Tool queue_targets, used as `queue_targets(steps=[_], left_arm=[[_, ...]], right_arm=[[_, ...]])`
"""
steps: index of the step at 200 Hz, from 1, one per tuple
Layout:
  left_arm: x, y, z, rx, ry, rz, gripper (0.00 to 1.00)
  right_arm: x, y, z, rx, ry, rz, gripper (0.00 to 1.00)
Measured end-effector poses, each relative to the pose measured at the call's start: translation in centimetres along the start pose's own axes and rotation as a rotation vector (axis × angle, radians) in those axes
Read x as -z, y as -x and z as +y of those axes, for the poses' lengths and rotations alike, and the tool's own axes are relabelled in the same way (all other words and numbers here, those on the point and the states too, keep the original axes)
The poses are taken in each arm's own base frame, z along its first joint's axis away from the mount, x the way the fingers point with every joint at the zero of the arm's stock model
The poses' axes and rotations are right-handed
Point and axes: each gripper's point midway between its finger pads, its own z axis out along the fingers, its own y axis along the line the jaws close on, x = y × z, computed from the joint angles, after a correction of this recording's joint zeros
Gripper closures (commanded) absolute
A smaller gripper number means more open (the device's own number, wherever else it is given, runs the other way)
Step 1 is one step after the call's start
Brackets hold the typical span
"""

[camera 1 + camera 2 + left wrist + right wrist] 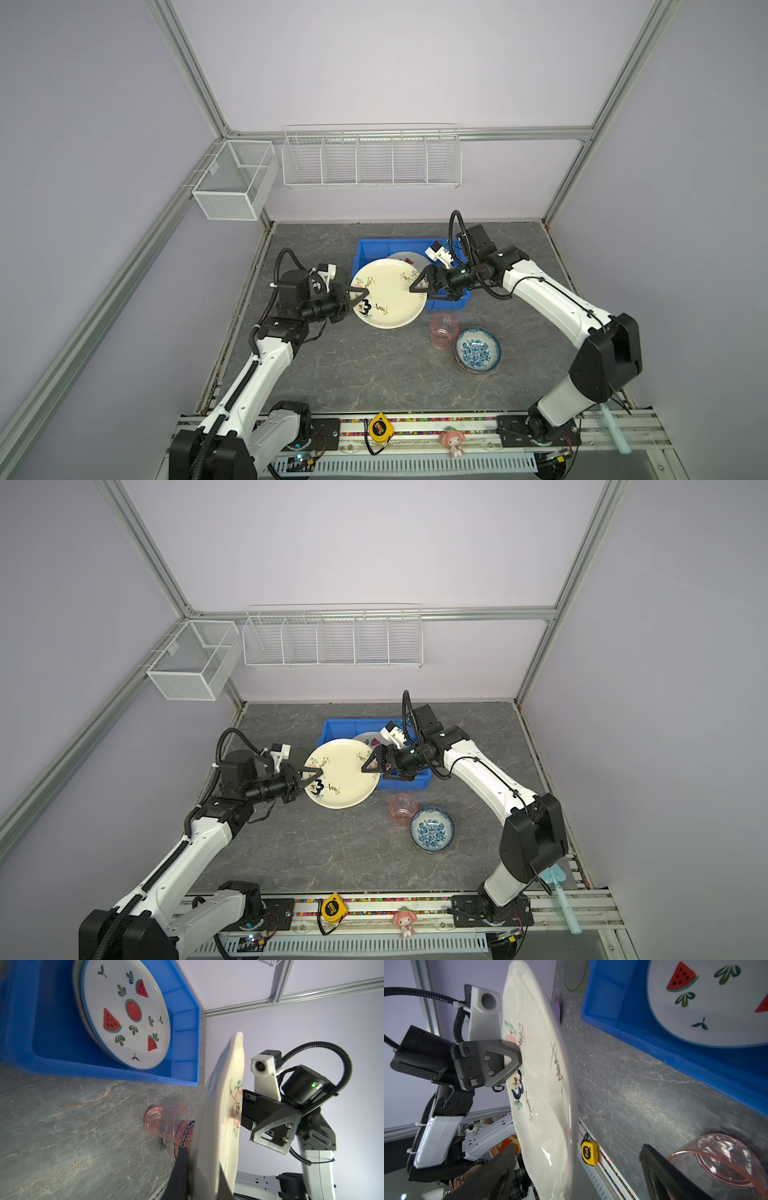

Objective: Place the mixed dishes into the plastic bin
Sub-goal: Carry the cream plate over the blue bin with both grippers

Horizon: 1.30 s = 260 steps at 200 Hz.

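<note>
The cream plate [390, 299] [343, 779] marked "3" hangs tilted above the table, its far edge over the blue plastic bin [365, 243] [332, 725]. My left gripper [361, 297] [204, 1176] is shut on the plate's left rim. Around its right rim my right gripper [417, 291] [577, 1167] stands open, with one finger on each side of the plate [542, 1084] and a gap to each. A watermelon-print plate [128, 1014] [708, 1001] lies in the bin on another plate. On the table to the right stand a pink cup [444, 330] and stacked blue-patterned bowls [478, 349]. A green cup [576, 974] stands left of the bin.
One white wire basket hangs on the back frame and one on the left side frame. A yellow tape measure [379, 427] and a small doll [452, 440] sit on the front rail. A light-blue spatula [561, 891] lies by the right arm's base.
</note>
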Motion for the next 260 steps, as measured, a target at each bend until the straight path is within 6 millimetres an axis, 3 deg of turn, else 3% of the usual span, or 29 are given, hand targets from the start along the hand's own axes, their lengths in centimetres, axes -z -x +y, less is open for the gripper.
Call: queue_targets(steps=[23,67,128,243,260], left_arm=[[-0.2,0.5,-0.6,-0.016,-0.016,0.0,1.0],[-0.7,1.1,-0.4,-0.023,-0.016,-0.006,1.0],[-1.8,1.5,0.3,-0.022,-0.003,-0.006,1.0],[-3.3,2.8,0.1,-0.031,-0.023,0.012,1.0],[-3.4,2.9,0.2,-0.029,-0.022,0.014,1.0]], right_arm=[[-0.1,0.5,0.2,-0.003,0.023,-0.02,0.04],[-0.2,2.1,0.7,-0.009,0.063,-0.079,0.29],[0.1,3.5,1.5,0.003,0.093,-0.127,0.51],[0.7,5.0,0.0,-0.025,0.076,-0.172,0.82],[0.6,5.0,-0.4,-0.035,0.073,-0.173,0.83]])
